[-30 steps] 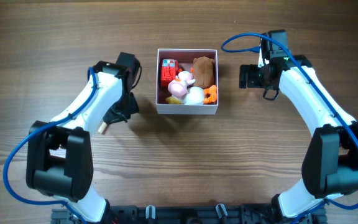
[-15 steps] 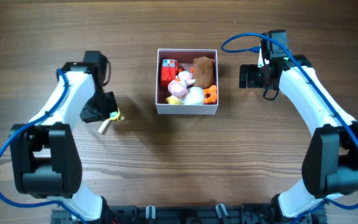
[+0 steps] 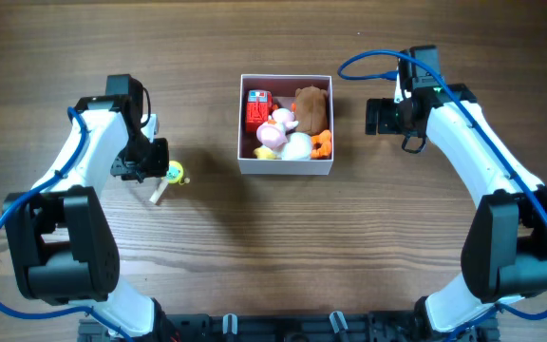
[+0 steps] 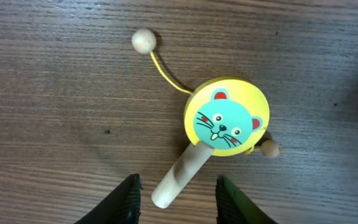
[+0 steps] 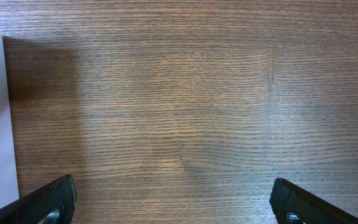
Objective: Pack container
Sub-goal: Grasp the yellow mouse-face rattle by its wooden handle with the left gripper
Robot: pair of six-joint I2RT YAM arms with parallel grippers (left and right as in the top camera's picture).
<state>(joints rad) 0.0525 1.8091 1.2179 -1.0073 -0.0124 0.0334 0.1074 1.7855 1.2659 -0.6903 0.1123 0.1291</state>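
Only the left wrist view shows the cat face on the rattle (image 4: 227, 120), at the released left pincer (image 4: 178, 199). The container (image 3: 286, 168) lies well to its right, near the released right pincer (image 5: 173, 193).

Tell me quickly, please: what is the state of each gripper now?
Left gripper: open, holding nothing, poised around the handle of the rattle drum.
Right gripper: open, holding nothing, over the bare table.
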